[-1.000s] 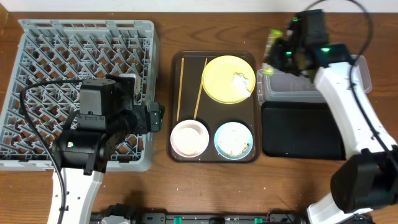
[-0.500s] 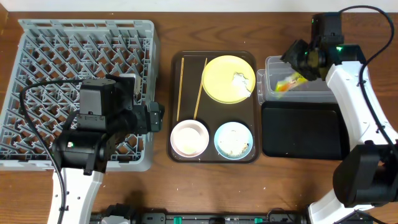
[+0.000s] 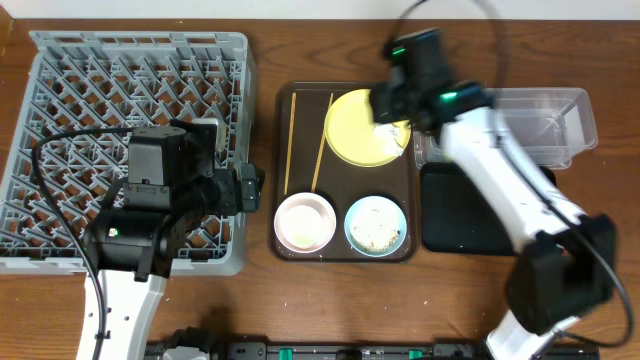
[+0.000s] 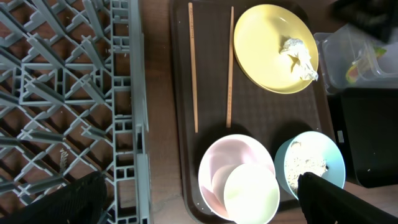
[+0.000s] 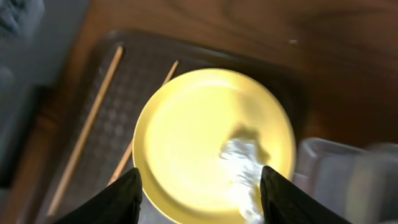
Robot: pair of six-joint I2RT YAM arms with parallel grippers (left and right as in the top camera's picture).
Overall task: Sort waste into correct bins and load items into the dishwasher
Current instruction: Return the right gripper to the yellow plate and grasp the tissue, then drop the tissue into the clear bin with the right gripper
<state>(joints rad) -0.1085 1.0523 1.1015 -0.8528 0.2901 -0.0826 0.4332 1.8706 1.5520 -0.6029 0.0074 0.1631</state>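
Nearest on the brown tray (image 3: 283, 200), the white bowl (image 3: 305, 222) contains the cup (image 4: 250, 193). The blue bowl (image 3: 375, 225) beside it contains rice scraps (image 4: 305, 167). Behind them, the yellow plate (image 3: 350, 135) carries crumpled paper (image 4: 298, 55), and the chopsticks (image 3: 292, 140) lie to its left. The black tray (image 3: 470, 215) sits in front of the clear tub (image 3: 555, 120), which contains the wrapper (image 4: 359, 67). The right arm (image 3: 500, 170) covers the tub's left end. The right gripper (image 5: 200, 193) hovers over the plate, jaws apart and empty. The left gripper (image 4: 199, 208) is wide and empty at the edge of the dish rack (image 3: 70, 90).
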